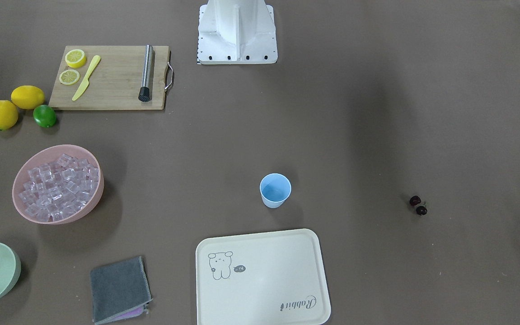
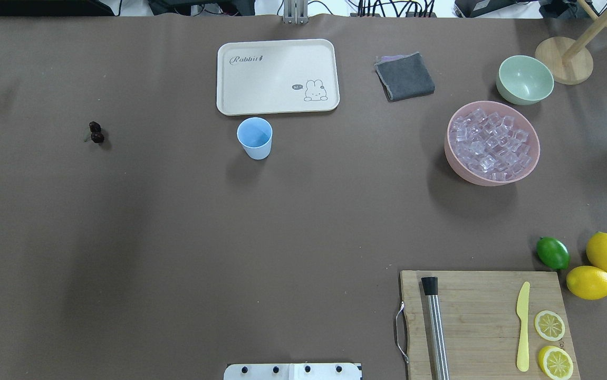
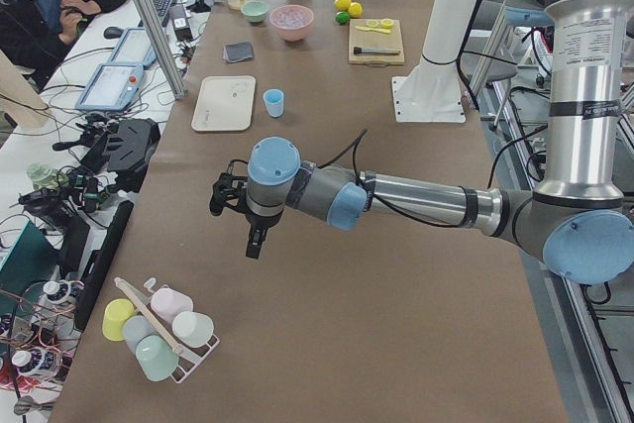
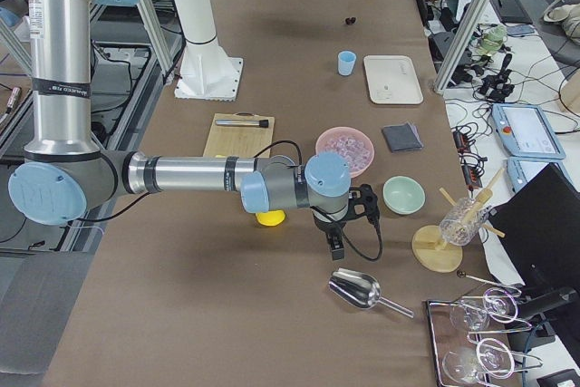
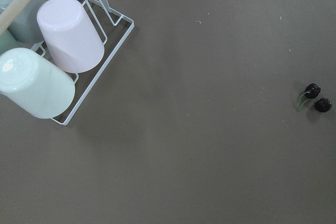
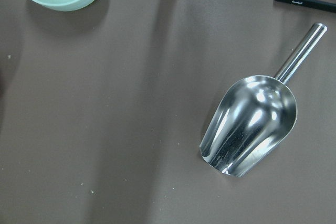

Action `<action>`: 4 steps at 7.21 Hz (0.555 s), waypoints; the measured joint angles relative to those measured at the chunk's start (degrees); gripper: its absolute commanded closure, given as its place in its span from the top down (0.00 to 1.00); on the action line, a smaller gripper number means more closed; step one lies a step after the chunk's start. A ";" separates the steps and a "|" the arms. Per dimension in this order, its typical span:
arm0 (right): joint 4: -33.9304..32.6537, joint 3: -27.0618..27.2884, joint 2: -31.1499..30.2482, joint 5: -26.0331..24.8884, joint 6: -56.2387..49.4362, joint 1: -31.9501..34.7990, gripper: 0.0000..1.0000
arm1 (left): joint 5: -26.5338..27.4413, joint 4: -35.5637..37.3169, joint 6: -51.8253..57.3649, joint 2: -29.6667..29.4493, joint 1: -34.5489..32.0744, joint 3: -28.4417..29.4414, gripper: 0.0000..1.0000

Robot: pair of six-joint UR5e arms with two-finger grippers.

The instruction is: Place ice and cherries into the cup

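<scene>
Looking down from the front view, I've got the small light blue plastic cup (image 1: 275, 190) upright at centre frame, just above the cream rectangular tray (image 1: 287, 280). The two dark red cherries (image 1: 418, 206) lie on the brown table (image 1: 196, 158), well apart to the right. The small clear ice cubes (image 1: 58, 187) fill the large pink bowl (image 1: 98, 198) at left. The left pincer (image 3: 220, 195) and right pincer (image 4: 335, 242) show only side-on, so I cannot tell whether either is spread.

The matt brown surface (image 1: 354, 135) carries a smooth light blue plastic cup (image 1: 275, 190), glassy clear ice (image 1: 58, 187) in a matt pink bowl (image 1: 97, 201), a grainy wooden board (image 1: 110, 76), a brushed-metal rod (image 1: 146, 70), a soft grey cloth (image 1: 117, 286) and a mirror-polished metal scoop (image 6: 252, 124).
</scene>
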 measured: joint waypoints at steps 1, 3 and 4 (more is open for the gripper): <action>-0.02 -0.15 0.11 -0.03 0.00 -0.03 0.99 | -0.13 0.11 -0.01 0.14 0.03 0.03 0.98; -0.11 -0.37 0.45 -0.13 1.08 -0.11 1.00 | -0.29 0.26 -0.04 0.57 -0.26 -0.40 0.98; -0.07 -0.16 0.97 -0.08 3.34 -0.36 1.00 | -0.36 0.68 -0.11 0.71 -0.40 -0.07 0.98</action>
